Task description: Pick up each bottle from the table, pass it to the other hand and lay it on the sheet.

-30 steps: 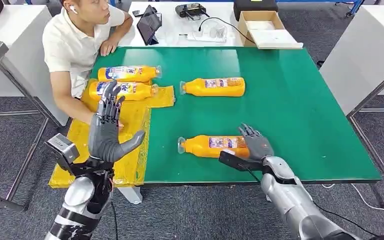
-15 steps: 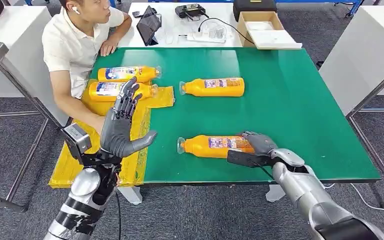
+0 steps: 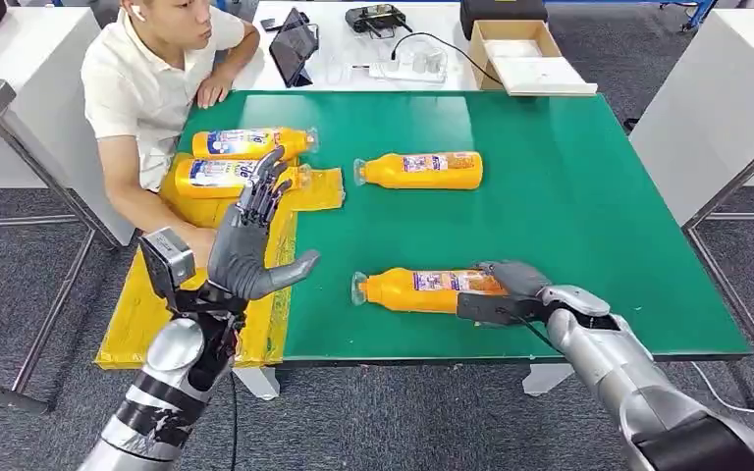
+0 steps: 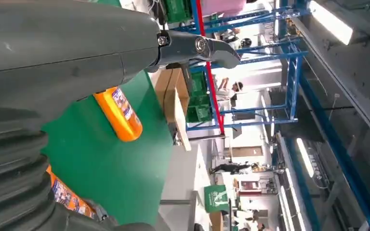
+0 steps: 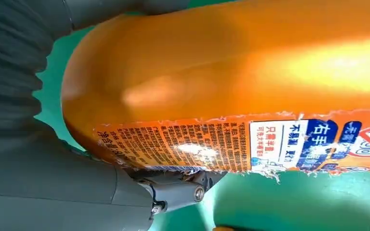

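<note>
A: From the head view, what is held?
B: The near bottle (image 3: 422, 289), lying on the green tabletop (image 3: 569, 206), is grasped at its base by the right hand (image 3: 511, 287); the left hand (image 3: 250, 245) is raised with fingers (image 3: 260, 191) spread, nothing held, over the yellow sheet (image 3: 157, 294).
A: And at the right wrist?
B: The bottle is seen gripped close.

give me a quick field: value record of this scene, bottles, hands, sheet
bottles on sheet: two, lying on their sides
bottles on green table: two, far bottle and near bottle, both lying down
right hand: wrapped around the base end of the near bottle, which lies on the table
left hand: raised, fingers apart, holding nothing
yellow sheet: at the table's left edge
person: seated at the far left corner
</note>
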`<state>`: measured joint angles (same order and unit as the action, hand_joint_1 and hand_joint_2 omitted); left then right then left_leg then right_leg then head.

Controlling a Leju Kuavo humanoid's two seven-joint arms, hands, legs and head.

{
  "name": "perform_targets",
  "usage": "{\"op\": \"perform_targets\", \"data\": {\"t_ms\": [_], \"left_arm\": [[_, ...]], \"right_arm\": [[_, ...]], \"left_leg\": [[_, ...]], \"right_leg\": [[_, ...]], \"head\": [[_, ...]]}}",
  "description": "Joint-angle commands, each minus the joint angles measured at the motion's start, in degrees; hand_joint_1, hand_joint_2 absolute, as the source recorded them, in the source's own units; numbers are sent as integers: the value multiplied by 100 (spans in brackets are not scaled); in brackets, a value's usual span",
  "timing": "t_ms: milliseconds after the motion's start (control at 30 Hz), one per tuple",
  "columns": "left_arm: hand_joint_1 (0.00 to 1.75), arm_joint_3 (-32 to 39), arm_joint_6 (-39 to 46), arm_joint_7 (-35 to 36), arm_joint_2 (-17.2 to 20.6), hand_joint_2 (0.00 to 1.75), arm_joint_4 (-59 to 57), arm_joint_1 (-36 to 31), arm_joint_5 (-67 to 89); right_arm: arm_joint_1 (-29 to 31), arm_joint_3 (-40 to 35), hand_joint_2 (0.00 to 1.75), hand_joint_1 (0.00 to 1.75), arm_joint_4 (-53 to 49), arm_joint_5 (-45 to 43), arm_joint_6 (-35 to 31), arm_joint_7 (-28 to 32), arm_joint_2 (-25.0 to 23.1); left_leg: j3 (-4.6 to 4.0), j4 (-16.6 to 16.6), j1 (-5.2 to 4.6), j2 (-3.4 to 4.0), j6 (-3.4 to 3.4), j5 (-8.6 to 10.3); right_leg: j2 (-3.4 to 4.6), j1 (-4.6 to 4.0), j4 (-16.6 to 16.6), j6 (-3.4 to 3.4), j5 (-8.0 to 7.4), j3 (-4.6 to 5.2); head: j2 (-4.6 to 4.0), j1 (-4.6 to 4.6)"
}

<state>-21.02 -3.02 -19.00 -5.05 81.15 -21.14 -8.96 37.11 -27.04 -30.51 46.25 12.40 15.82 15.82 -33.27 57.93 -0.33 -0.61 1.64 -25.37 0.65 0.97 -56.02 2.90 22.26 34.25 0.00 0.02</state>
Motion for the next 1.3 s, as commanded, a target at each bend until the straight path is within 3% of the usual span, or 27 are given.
{"op": "perform_targets", "data": {"t_ms": [33, 67, 267, 300, 367, 500, 533, 567, 633, 667, 767, 967, 1300], "left_arm": [[0, -191, 95, 57, 153, 175, -209, -94, 60], [0, -177, 125, 56, 154, 175, -191, -62, 72], [0, -142, 187, 50, 173, 175, -101, 23, 119], [0, -117, 250, 42, 168, 175, -57, 56, 171], [0, -46, 389, 11, 139, 175, 67, 154, 218], [0, -25, 735, -75, 114, 175, 503, 493, 414], [0, -40, 773, -103, 111, 175, 585, 567, 426], [0, -49, 782, -110, 109, 175, 624, 607, 417], [0, -66, 818, -152, 105, 175, 704, 708, 409], [0, -79, 831, -168, 115, 175, 739, 751, 407], [0, -86, 839, -195, 118, 175, 781, 829, 379], [0, -40, 871, -232, 137, 175, 810, 899, 330], [0, 107, 1201, -547, 82, 175, 1171, 1188, 409]], "right_arm": [[-352, -362, 175, 154, 123, -178, -394, 29, -72], [-398, -356, 175, 140, 30, -207, -536, 72, -79], [-474, -337, 175, 140, -184, -263, -774, 74, -118], [-512, -329, 175, 133, -291, -260, -991, 73, -115], [-578, -249, 175, 140, -507, -265, -1348, 102, -155], [-931, 67, 175, 122, -1339, -131, -2030, 24, -287], [-1019, 158, 175, 93, -1500, -123, -2163, 39, -312], [-1064, 192, 175, 84, -1574, -88, -2229, 41, -325], [-1155, 295, 175, 101, -1693, -104, -2318, 58, -353], [-1189, 319, 175, 127, -1738, -85, -2332, 71, -345], [-1264, 397, 175, 175, -1796, -78, -2386, 119, -339], [-1317, 523, 175, 175, -1838, -156, -2262, 220, -326], [-1554, 1000, 175, 175, -2518, -256, -2747, 424, -496]], "left_leg": [[7, -6, 8, -4, -9, 1], [7, -10, 9, -6, -12, 3], [4, -6, 9, 4, -12, -1], [4, -9, 13, 7, -15, 0], [2, -4, 11, 5, -12, -2], [1, -8, 12, 24, -16, -5], [-7, -5, 8, 22, -9, -4], [-9, -5, 12, 23, -14, -5], [-10, -9, 9, 22, -15, -7], [-24, -4, 8, 20, -14, -6], [-42, -3, 5, 2, -8, -2], [-62, -4, 4, 2, -9, -2], [-59, -1, 7, 15, -16, -11]], "right_leg": [[-11, -9, 9, -10, 0, -11], [-16, -10, 12, -14, -1, -12], [-5, -10, 8, -13, 0, -8], [-6, -14, 12, -17, -1, -8], [-6, -12, 6, -13, 1, -7], [10, -12, 8, -17, -2, 0], [12, -7, 2, -10, -2, 5], [9, -12, 4, -16, -1, 5], [8, -9, 3, -16, 4, 11], [8, -8, -1, -14, 3, 23], [-2, -5, -3, -7, 4, 39], [-2, -2, -3, -8, 4, 56], [7, -7, -7, -17, 8, 57]], "head": [[0, 0], [-2, 0], [0, 0], [0, 0], [0, 0], [-2, 0], [-2, 0], [0, 0], [0, 0], [0, 0], [0, 0], [-2, 0], [0, 0]]}}
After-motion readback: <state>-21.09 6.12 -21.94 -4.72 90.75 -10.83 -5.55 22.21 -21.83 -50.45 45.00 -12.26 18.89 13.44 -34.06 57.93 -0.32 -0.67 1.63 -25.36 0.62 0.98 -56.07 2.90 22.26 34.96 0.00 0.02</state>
